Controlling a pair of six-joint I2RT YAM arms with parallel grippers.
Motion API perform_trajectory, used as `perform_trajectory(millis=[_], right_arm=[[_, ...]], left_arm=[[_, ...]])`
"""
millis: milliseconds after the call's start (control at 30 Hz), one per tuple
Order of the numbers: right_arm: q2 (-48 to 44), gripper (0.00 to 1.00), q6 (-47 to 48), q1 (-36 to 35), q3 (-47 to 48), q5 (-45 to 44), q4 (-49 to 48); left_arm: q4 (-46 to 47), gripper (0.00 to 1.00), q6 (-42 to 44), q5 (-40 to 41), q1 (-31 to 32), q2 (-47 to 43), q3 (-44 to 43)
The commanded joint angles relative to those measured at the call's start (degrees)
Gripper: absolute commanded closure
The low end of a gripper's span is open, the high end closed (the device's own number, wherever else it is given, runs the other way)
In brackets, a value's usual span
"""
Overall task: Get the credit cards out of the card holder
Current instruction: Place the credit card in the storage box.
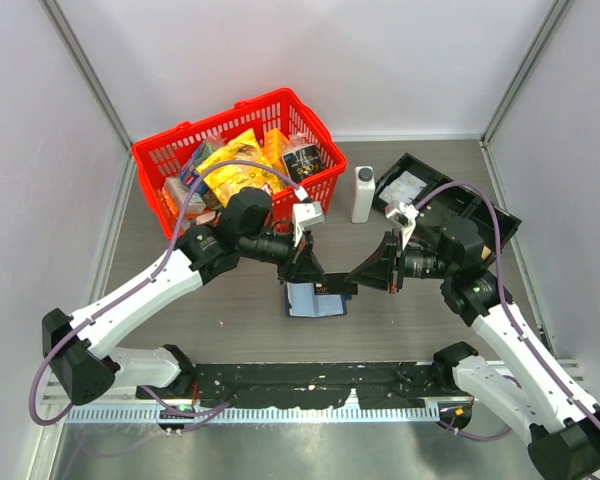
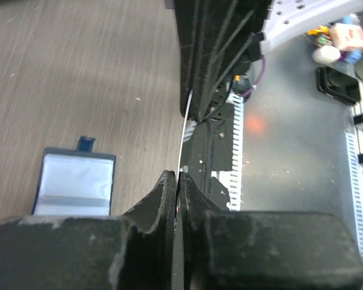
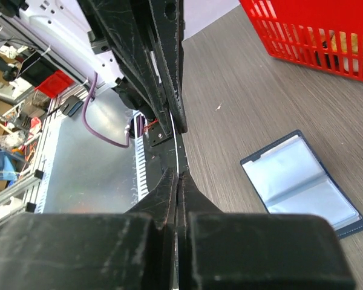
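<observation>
Left pincer and right pincer both clench one credit card near the open card holder.

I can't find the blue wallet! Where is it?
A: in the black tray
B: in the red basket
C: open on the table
C: the card holder lies open on the table, clear sleeves facing up.

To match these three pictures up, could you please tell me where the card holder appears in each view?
Top external: card holder at the centre, just below the middle.
Left wrist: lower left, lying open.
Right wrist: lower right, lying open.
Shared landmark: the white slotted rail along the table's near edge.
</observation>
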State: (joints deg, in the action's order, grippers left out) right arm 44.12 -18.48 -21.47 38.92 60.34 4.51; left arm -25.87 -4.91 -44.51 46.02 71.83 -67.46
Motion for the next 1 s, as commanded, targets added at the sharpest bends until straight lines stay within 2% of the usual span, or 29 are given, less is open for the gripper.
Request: perform_trajectory(millis=[0, 133, 233, 267, 300, 367, 500, 667, 800, 967], right_arm=[[1.05, 0.99, 1.60, 0.03, 3.97, -5.21, 1.63], [3.86, 0.99, 4.50, 0.38, 7.66, -13.89, 8.13], [6.76, 0.99, 7.04, 2.04, 10.99, -24.43, 14.10], [8.34, 0.99, 7.14, 3.27, 11.61, -26.65, 15.34], [9.05, 0.99, 7.66, 3.89, 13.10, -31.89, 17.61], [11.42, 0.99, 7.32, 7.22, 15.04, -38.84, 19.82], [16.17, 0.99, 4.26, 16.98, 16.98, -45.82, 20.71], [22.32, 0.99, -2.95, 27.61, 17.15, -53.47, 15.98], [27.68, 0.99, -2.71, 31.22, 19.17, -58.14, 13.16], [35.23, 0.99, 0.37, 32.99, 21.20, -55.07, 10.26]], left_arm=[[-2.08, 0.81, 0.43, 12.84, -0.75, -3.53, -3.03], [0.19, 0.30, -1.68, 29.44, -2.60, -9.06, -0.14], [4.41, 0.06, -2.30, 42.01, -2.86, -14.42, 3.82], [5.81, 0.02, -2.56, 46.23, -2.87, -16.09, 5.48], [7.57, 0.00, -2.91, 50.88, -2.95, -17.50, 7.24], [10.91, 0.00, -4.05, 54.96, -4.00, -20.23, 10.40], [13.64, 0.00, -4.24, 64.18, -5.06, -24.54, 14.37], [16.63, 0.00, -2.04, 75.61, -5.15, -28.50, 17.62], [18.57, 0.00, -0.81, 77.38, -5.06, -30.08, 19.12], [18.66, 0.00, -0.54, 77.29, -5.15, -30.09, 19.21]])
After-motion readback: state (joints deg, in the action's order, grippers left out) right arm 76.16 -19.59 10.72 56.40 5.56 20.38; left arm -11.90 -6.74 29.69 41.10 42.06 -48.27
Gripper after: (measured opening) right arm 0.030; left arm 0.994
